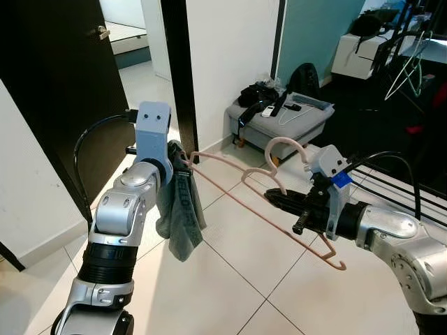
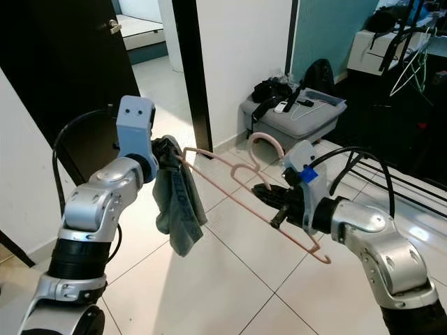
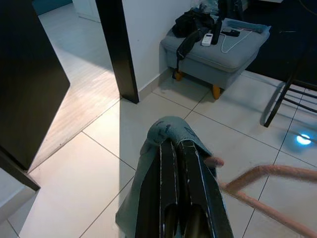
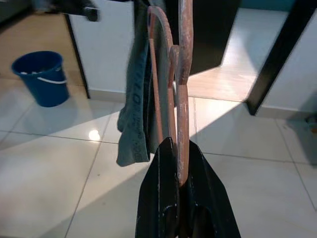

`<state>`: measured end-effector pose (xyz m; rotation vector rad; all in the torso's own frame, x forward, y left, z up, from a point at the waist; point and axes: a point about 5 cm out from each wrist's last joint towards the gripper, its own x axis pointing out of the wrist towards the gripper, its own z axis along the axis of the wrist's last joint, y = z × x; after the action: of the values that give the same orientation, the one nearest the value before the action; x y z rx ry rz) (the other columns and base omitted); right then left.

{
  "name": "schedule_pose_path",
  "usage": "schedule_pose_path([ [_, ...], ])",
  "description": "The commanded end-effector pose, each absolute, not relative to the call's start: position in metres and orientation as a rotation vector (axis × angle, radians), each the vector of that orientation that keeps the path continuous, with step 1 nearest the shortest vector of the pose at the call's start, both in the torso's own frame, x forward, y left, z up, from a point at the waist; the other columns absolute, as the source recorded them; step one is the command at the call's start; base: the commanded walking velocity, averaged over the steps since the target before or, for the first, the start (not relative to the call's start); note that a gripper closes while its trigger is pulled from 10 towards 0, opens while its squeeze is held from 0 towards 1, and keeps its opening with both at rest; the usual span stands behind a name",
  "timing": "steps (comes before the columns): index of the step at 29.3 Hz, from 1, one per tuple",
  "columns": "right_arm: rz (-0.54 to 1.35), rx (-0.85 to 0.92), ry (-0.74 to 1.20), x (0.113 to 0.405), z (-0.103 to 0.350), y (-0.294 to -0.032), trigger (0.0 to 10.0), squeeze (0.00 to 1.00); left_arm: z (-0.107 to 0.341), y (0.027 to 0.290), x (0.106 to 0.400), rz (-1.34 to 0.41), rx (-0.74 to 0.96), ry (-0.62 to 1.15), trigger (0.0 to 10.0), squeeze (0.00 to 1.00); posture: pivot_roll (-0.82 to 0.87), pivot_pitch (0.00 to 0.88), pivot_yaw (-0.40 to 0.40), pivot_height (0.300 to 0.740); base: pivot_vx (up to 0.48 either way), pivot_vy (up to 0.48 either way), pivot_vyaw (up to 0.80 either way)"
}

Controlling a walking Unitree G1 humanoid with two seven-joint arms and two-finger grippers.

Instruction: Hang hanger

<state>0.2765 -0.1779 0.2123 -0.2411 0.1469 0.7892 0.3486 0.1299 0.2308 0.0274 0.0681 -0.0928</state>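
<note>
The right gripper [image 1: 283, 201] is clamping its two black fingers [image 4: 163, 198] on the pink hanger [image 1: 241, 185], gripping it near the base of the hook, and the hanger is riding in mid-air above the pale tiled floor [image 1: 230, 279], tilted, with its hook curling up just beside the gripper and its lower bar slanting down toward the robot's right. Across on the left, the left gripper [image 3: 178, 148] is pinching a grey-green cloth [image 1: 180, 209] with its fingers pressed together, the fabric draping over the fingertips and hanging down below the wrist. The far shoulder of the hanger is reaching right up to that cloth, touching or just beside it at the left gripper. Behind, a grey padded stool [image 1: 279, 125] is sitting against the white wall with dark items piled on it, a dark door [image 1: 56, 84] is standing open on the left, and a blue bucket [image 4: 42, 77] is sitting on the tiles by the wall.
</note>
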Motion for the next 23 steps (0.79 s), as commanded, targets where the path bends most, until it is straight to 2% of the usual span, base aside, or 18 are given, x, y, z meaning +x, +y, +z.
schedule_pose_path([
  [1,0.759,-0.246,0.137,0.279,0.215,-0.181,10.0,0.0,0.232,0.133,0.347,-0.089,0.034,0.058,10.0,0.0,-0.1,0.0,0.034,0.731,0.0,0.0,0.0],
  [23,0.795,-0.256,0.151,0.279,0.212,-0.175,10.0,0.0,0.231,0.123,0.346,-0.128,0.022,0.053,10.0,0.0,-0.1,0.0,0.027,0.731,0.0,0.0,0.0],
])
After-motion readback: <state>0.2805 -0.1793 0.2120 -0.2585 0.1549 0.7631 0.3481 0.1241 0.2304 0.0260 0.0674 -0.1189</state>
